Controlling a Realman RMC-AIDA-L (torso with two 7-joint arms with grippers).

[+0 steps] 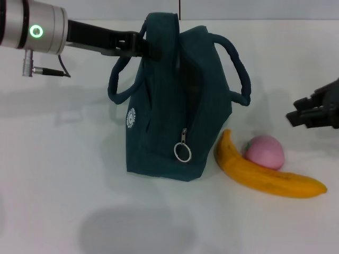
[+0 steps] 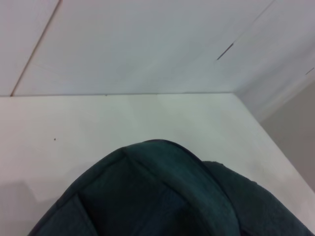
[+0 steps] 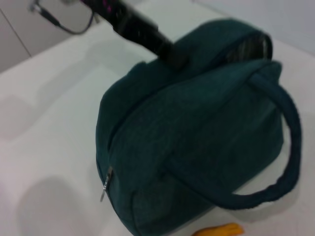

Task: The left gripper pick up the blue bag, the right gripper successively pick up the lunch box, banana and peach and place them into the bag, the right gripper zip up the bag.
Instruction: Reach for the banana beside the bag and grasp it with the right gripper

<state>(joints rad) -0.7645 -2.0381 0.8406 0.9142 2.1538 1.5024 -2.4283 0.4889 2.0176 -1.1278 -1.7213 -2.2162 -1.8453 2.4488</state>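
- Teal fabric of the bag (image 1: 175,106) stands upright mid-surface, its top edge pinched by the left tool (image 1: 139,45); the mouth gapes a little along the unzipped seam, the ring pull (image 1: 183,152) hanging low at the near end.
- Banana (image 1: 265,177) lies on the surface (image 1: 63,174) just beside the bag's right side, long axis running from the bag's foot away to the right; the peach (image 1: 264,152) touches its far side.
- No lunch box shows.
- Right tool (image 1: 310,117) hovers above and right of the fruit, nearer to both than the left; its gap cannot be told.
- Judged next: the banana, down and leftward from it.
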